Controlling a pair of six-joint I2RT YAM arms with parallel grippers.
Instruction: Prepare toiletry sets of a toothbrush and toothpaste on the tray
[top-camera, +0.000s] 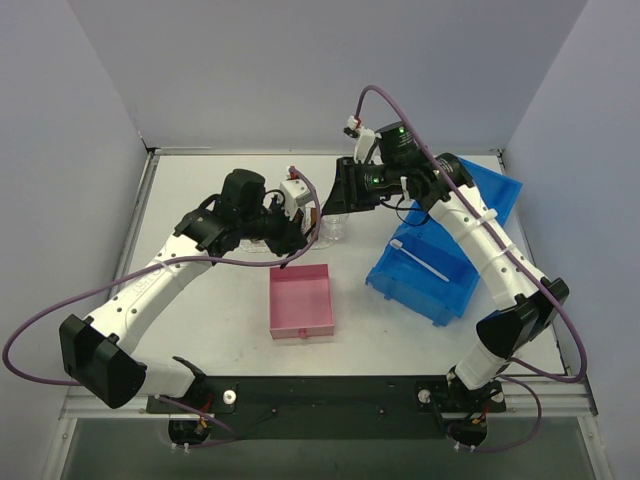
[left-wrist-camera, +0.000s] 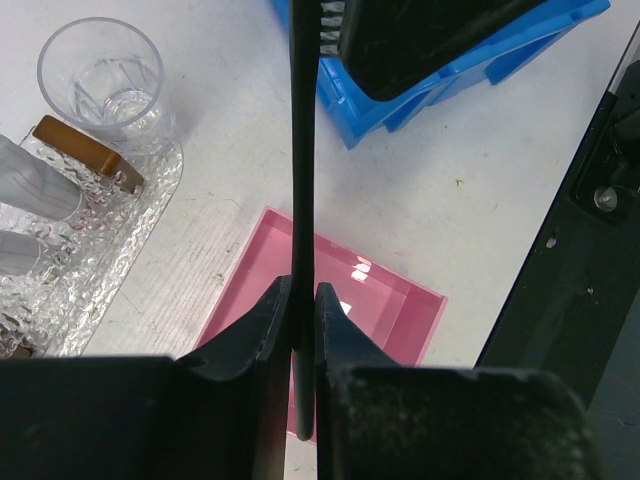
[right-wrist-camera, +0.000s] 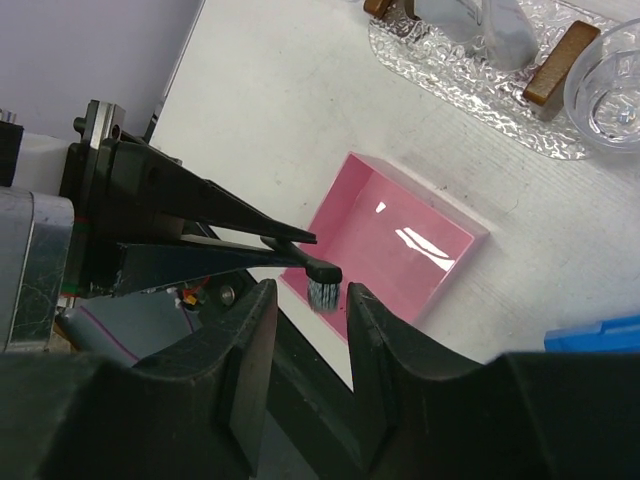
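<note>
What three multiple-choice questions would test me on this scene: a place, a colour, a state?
1. Where do the toothpaste tubes lie? A pink box; B tray; C blue bin.
2. What colour is the held toothbrush? A black; B white; C red.
3. The left end effector is: A wide open; B out of view; C shut on the toothbrush.
Answers: 1 B, both tubes rest on the bumpy clear tray. 2 A, handle and head are black. 3 C, it pinches the handle.
</note>
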